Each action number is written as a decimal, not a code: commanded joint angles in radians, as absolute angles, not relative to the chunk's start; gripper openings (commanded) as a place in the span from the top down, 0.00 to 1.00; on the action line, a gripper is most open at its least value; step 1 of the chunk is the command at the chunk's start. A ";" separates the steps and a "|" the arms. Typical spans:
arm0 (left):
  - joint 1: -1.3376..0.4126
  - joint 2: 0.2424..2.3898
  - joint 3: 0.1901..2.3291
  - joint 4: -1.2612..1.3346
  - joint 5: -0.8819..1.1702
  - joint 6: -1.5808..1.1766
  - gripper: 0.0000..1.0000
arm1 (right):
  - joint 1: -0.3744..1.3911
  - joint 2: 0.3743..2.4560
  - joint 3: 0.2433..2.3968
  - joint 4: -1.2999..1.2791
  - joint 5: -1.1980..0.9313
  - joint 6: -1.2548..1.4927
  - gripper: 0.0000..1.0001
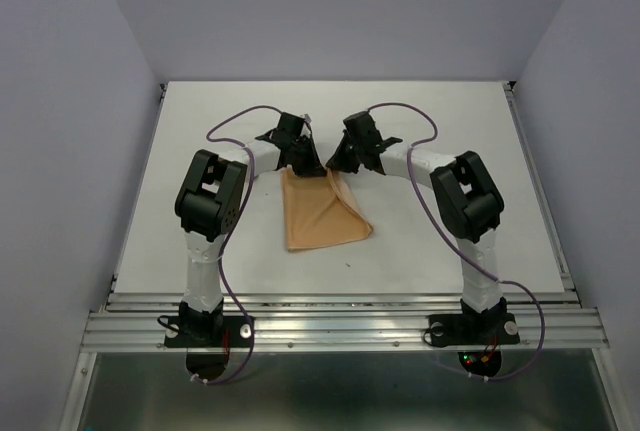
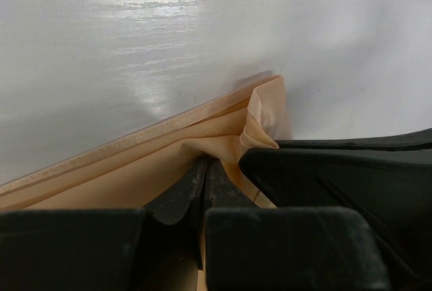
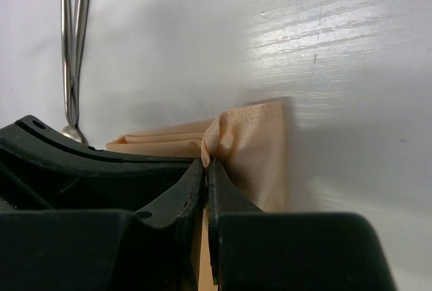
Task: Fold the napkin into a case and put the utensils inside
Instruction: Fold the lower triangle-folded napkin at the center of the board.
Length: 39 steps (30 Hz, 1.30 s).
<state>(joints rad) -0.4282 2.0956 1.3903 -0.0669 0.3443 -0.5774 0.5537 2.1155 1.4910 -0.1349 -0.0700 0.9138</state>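
In the overhead view both arms reach inward and meet in the upper middle of the frame, the left arm coming from the left and the right arm from the right. Their jaws sit close together at the far edge of the napkin. The napkin lies folded in the centre of the desk, with its near edge toward the bottom of the frame and a pointed corner at the lower right.

In the left wrist view the left jaws are clenched tight, with no gap between the tips. They pinch a puckered fold of the napkin at the centre of the frame. From there the layered cloth edge runs down to the lower left across the desk. A black part fills the right side and touches the bunched corner; it looks like the other arm's tool.

In the right wrist view the right jaws are likewise clamped to a thin slit, gripping a gathered corner of the napkin just above their tips. The cloth stands up a little from the desk.

The utensils lie at the upper left of this view. They are thin metal handles side by side on the desk, apart from the napkin. We cannot make them out in the overhead view.
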 commanded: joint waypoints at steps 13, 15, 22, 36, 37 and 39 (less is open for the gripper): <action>-0.431 2.105 1.338 -0.133 0.285 -0.545 0.90 | 0.594 2.213 1.650 -0.293 0.136 0.953 0.99; -0.431 2.099 1.336 -0.132 0.281 -0.545 0.89 | 0.594 2.226 1.666 -0.311 0.155 0.965 0.99; -0.431 2.040 1.315 -0.133 0.258 -0.551 0.87 | 0.594 2.256 1.677 -0.353 0.199 0.985 0.99; -0.433 1.856 1.180 -0.051 0.268 -0.629 0.43 | 0.594 2.275 1.675 -0.362 0.198 0.991 0.99; -0.433 1.852 1.169 -0.037 0.278 -0.632 0.43 | 0.594 2.273 1.674 -0.362 0.199 0.991 0.99; -0.433 1.841 1.140 0.004 0.310 -0.641 0.42 | 0.594 2.273 1.677 -0.362 0.195 0.989 0.99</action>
